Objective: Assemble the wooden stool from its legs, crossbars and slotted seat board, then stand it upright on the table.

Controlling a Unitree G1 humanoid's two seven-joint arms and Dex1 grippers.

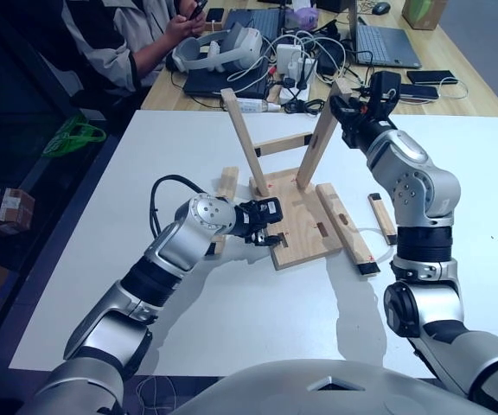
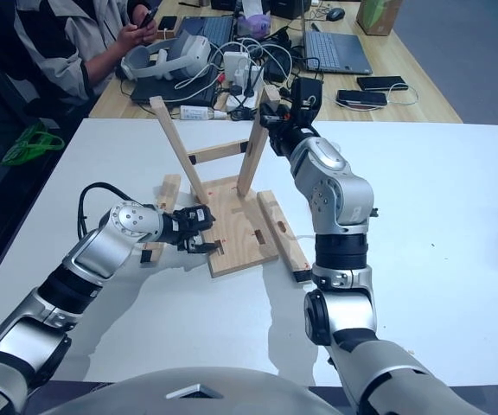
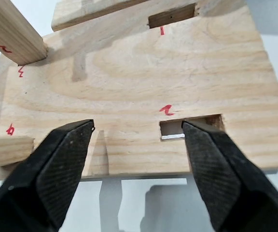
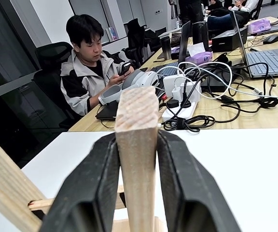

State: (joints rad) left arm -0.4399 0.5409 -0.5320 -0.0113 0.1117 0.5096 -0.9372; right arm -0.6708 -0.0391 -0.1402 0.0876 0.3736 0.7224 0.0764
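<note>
A wooden piece [image 1: 226, 186] is lying just off the left edge of the slotted seat board [image 1: 296, 226], and its middle is hiding behind the left arm, so it is hard to tell what kind of piece it is. The board itself is lying flat near the middle of the white tabletop [image 1: 232, 320], somewhat toward the far edge.

Two legs are standing tilted in the board's far half, the left-hand leg [image 1: 247, 138] and the right-hand leg [image 1: 318, 143], and a crossbar [image 1: 284, 144] is joining them. How deep their feet are sitting in the board cannot be made out.

The right gripper [image 1: 344, 108] is clamping the top of the right-hand leg, with its fingers pressing both sides. The left gripper [image 1: 272, 230] is hovering partly open at the board's near-left edge, holding nothing, one fingertip just beside an empty slot [image 3: 185, 129].

A loose leg [image 1: 346, 229] is lying along the board's right edge, and a short bar [image 1: 382, 218] is resting near it, farther right.

Beyond the far edge, a wooden desk [image 1: 482, 99] is carrying a white headset [image 1: 223, 47], a laptop [image 1: 386, 43] and tangled cables [image 1: 305, 65].
</note>
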